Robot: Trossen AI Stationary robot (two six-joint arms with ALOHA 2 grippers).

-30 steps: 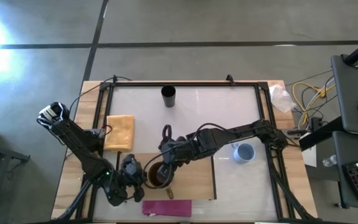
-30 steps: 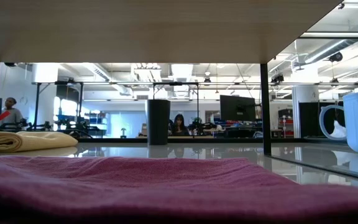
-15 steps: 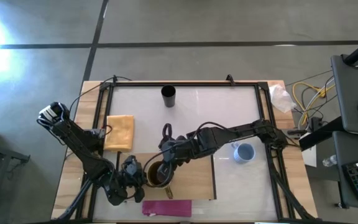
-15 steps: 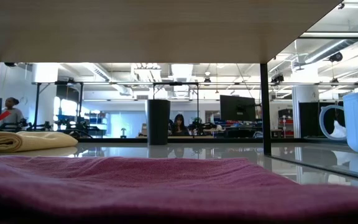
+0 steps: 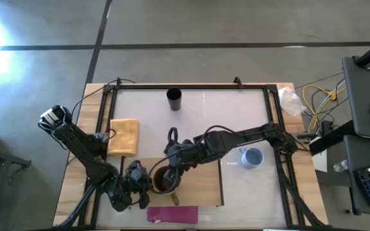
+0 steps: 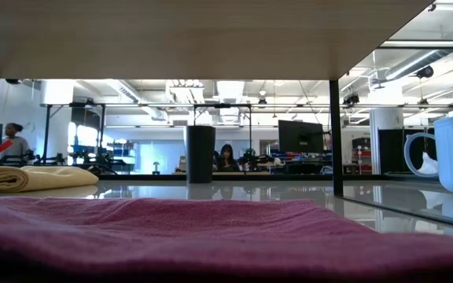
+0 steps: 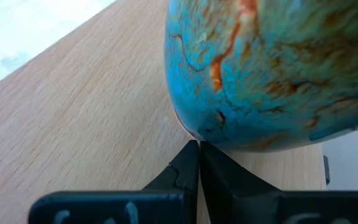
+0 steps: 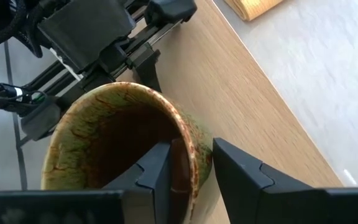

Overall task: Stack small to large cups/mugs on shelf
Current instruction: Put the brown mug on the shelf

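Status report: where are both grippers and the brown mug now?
Right gripper clamps brown mug rim, on shelf. Left gripper shut, beside mug. Black cup, blue mug off shelf.

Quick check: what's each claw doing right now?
Left claw: shut, empty, against the brown mug.
Right claw: shut on the brown mug's rim.

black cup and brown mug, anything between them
High view: the right gripper, over white tabletop and shelf wood, is between black cup and brown mug.
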